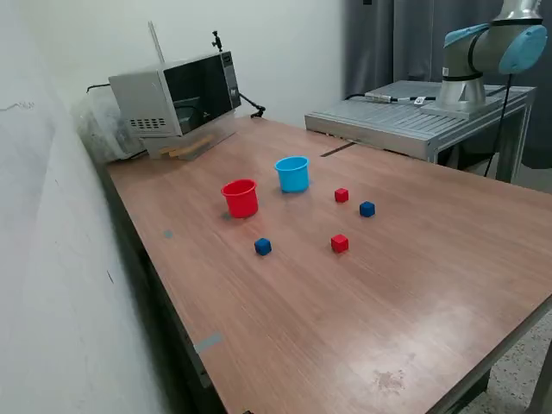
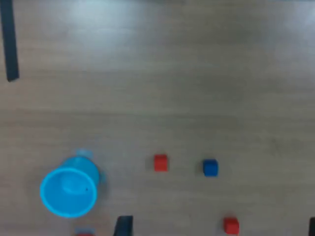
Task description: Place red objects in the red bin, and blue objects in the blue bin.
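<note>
On the wooden bench (image 1: 414,285) the red cup (image 1: 241,197) stood upright, open side up, with the light blue cup (image 1: 293,173) just beside it toward the exterior view's right and a little farther back; the two cups were close but apart. Four small cubes lay loose on the bare wood, none of them inside either cup. One red cube (image 1: 341,195) sat near the blue cup on the exterior view's right, and a dark blue cube (image 1: 367,209) lay just beside that red one, not touching it. The second red cube (image 1: 340,243) rested nearer the front edge, and the second dark blue cube (image 1: 263,247) lay in front of the red cup, well apart from its blue twin. A microwave oven (image 1: 177,92) stood at the far corner of the bench. The arm (image 1: 492,52) appeared only at the upper right of the exterior view, mounted on a metal stand, and its claw was outside that view. The wrist view looked straight down into the blue cup (image 2: 69,191), with a red cube (image 2: 160,162), a blue cube (image 2: 210,167) and another red cube (image 2: 231,225) nearby; only dark slivers showed at the edge of that view, but they were far apart: the claw was open.
</note>
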Motion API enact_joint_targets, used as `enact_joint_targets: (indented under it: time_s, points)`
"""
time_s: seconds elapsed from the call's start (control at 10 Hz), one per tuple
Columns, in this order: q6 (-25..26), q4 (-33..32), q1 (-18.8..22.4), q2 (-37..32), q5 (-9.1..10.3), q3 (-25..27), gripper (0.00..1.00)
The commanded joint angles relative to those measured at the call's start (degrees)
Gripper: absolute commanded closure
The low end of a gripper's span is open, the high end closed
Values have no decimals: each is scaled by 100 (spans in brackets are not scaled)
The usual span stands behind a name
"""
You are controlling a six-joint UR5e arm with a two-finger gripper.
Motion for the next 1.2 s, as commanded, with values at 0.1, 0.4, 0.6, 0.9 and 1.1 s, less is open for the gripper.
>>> enact_joint_targets:
  time_s: [0.1, 0.4, 0.6, 0.9, 1.1]
  points:
    - [316, -916, -3, 526, 360, -34, 0]
    - [316, -2323, 58, 1684, 474, 414, 0]
    - [325, -3052, 76, 2527, 474, 519, 0]
    - [316, -3801, 68, 3295, 448, 686, 0]
    - [316, -3995, 76, 3445, 430, 774, 0]
